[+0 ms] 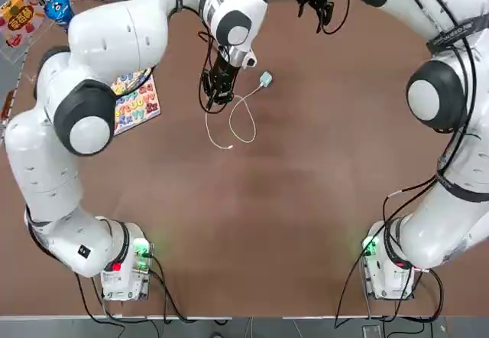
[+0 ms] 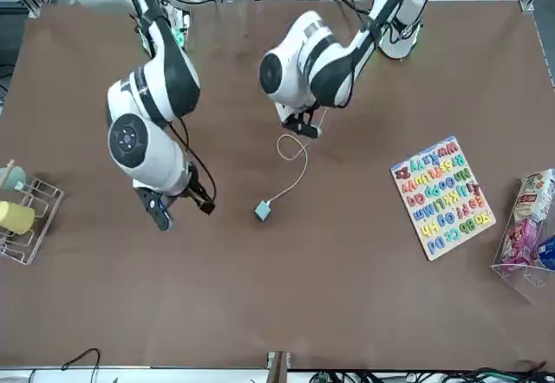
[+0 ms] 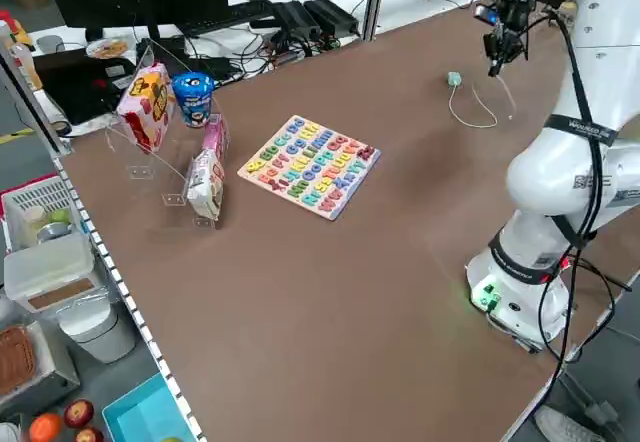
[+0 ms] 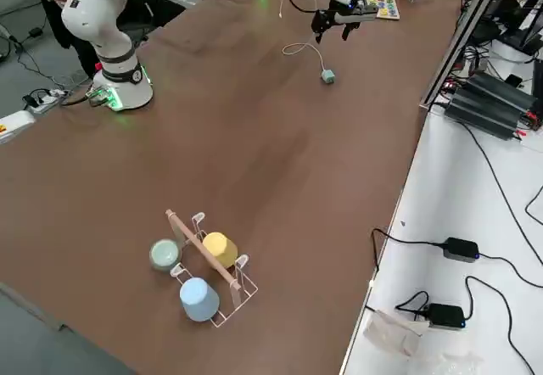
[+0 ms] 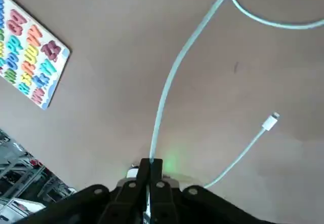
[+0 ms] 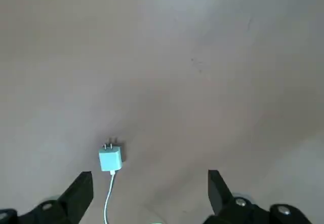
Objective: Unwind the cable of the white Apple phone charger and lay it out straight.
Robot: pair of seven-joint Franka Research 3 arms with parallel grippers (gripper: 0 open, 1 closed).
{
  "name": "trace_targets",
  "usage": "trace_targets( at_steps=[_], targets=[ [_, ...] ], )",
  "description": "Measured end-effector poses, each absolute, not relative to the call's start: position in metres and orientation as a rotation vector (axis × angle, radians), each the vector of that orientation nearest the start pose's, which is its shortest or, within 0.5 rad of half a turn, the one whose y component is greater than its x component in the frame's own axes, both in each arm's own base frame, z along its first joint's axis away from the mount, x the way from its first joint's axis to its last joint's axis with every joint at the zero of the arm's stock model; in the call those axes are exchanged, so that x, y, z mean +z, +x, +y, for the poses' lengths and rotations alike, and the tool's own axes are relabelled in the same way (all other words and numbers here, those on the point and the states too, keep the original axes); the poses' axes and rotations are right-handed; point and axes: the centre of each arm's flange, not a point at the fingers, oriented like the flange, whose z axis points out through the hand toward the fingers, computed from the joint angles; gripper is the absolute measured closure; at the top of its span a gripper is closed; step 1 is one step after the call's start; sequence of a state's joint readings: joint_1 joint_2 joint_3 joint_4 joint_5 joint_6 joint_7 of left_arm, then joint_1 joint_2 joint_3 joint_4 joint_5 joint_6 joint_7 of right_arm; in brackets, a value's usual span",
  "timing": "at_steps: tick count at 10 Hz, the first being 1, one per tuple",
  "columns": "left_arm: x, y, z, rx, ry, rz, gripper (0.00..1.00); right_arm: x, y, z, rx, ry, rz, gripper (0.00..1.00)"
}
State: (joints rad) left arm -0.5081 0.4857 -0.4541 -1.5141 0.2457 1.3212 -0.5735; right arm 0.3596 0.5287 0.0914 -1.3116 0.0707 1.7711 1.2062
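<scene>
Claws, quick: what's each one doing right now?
Left claw: closed, pinching the cable.
Right claw: open, empty, above the charger.

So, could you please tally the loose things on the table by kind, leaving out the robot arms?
Phone charger with cable: 1, the white Apple phone charger and its cable.
Letter puzzle boards: 1.
Cups at the wire rack: 3.
Snack packs in the clear stand: 3.
Blue tub: 1.
Total: 9.

The brown table (image 1: 306, 200) carries the white Apple phone charger (image 1: 265, 79) and its looped cable (image 1: 243, 116). A letter puzzle board (image 1: 136, 101) lies well apart from the left arm's jaws.
</scene>
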Motion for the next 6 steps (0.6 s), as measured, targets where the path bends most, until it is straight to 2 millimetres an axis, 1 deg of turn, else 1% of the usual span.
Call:
trace_targets(
  at_steps=[2,3,5,6],
  targets=[
    [0.409,0.362,-0.469,0.518,-2.565,0.635,0.96,0.421,0.637,0.327,0.196,-2.889,1.125,0.0],
    [0.431,0.341,-0.474,0.484,-2.579,0.667,0.96,0.416,0.636,0.342,0.186,-2.898,1.088,0.0],
    [0.473,0.301,-0.475,0.398,-2.639,0.712,0.96,0.401,0.634,0.366,0.149,-2.907,1.036,0.0],
    [0.489,0.281,-0.476,0.345,-2.677,0.738,0.96,0.39,0.632,0.377,0.129,-2.911,1.015,0.0]
  ],
)
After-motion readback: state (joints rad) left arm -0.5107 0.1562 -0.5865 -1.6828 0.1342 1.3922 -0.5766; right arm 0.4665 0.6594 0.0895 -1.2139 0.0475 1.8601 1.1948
